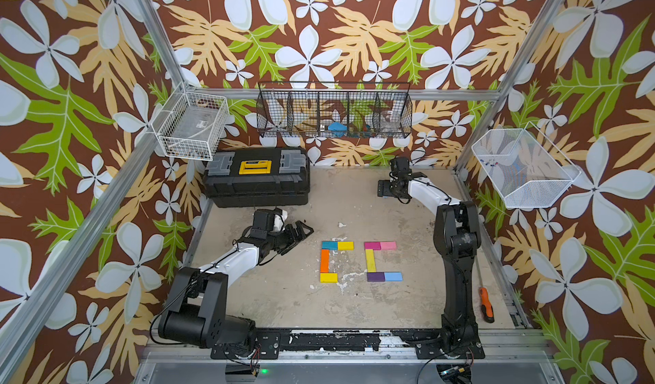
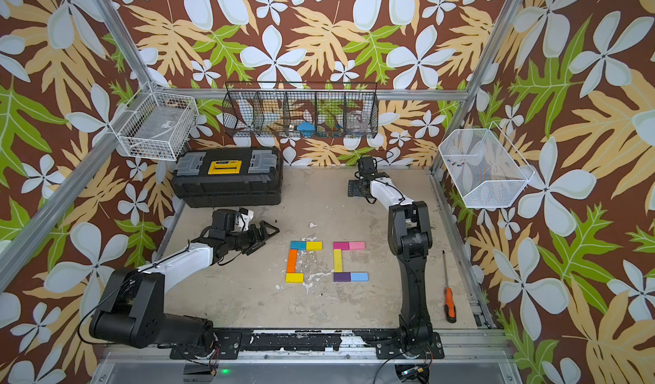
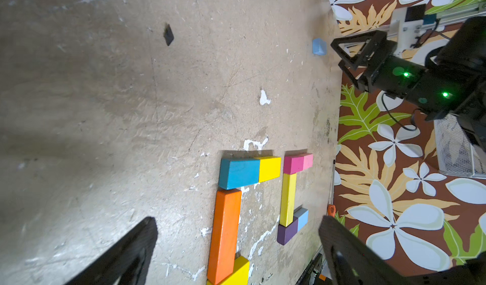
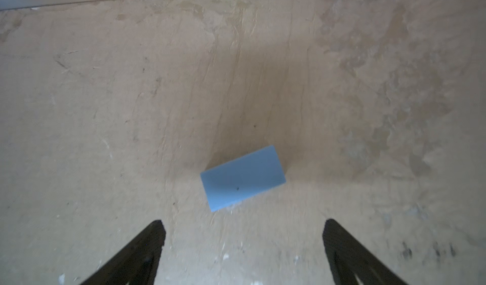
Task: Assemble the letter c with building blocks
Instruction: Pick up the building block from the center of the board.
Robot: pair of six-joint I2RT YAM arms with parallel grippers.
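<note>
The loose light blue block [image 4: 243, 178] lies flat and a little askew on the table [image 1: 283, 293], toward the far side and well apart from the two letters laid out in the middle. The right pincer [image 4: 243, 223] hangs just over it, fingers spread wide with nothing between them, so the block is not gripped. The right letter [image 1: 382, 261] looks whole: magenta and pink on top, a long yellow spine, purple and blue below. The left letter [image 1: 329, 261] has teal and yellow on top and a long orange spine, but only a single yellow piece at the bottom. I'd guess the loose block is meant for that gap. The left pincer [image 1: 301, 230] hovers spread and empty between the toolbox [image 1: 257, 176] and the letters, probably to keep clear. A screwdriver [image 1: 486, 304] lies off beside the right arm, no part of this.
</note>
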